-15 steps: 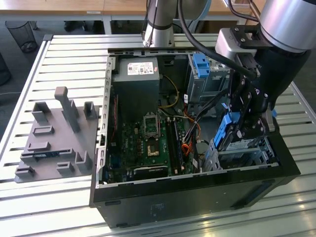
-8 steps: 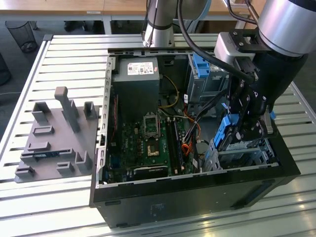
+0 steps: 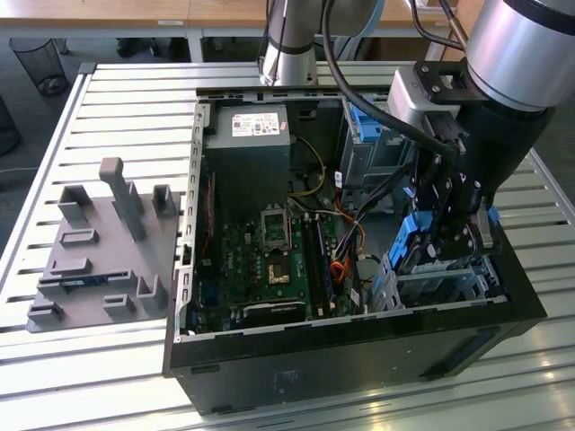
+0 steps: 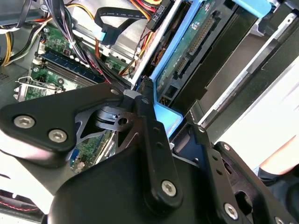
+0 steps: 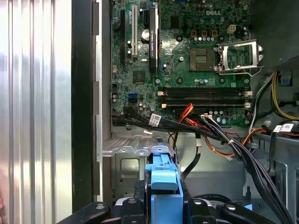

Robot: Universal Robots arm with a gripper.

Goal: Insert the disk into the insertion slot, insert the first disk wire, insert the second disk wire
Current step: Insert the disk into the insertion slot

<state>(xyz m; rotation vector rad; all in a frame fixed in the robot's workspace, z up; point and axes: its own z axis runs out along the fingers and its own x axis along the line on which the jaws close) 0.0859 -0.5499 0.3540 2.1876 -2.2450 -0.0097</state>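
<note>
At the case's (image 3: 341,359) front corner on the exterior view's right, the disk (image 3: 411,232) is held tilted, clamped between the gripper's (image 3: 447,244) closed-in fingers, over the insertion slot (image 3: 436,285). It is flanked closely by loose cables (image 3: 359,238) on the motherboard (image 3: 260,251) side and by the case wall opposite.

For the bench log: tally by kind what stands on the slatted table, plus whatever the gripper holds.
Open computer case: 1
Grey fixture plate: 1
Disk in its blue caddy, held by the gripper: 1
Total: 3
</note>
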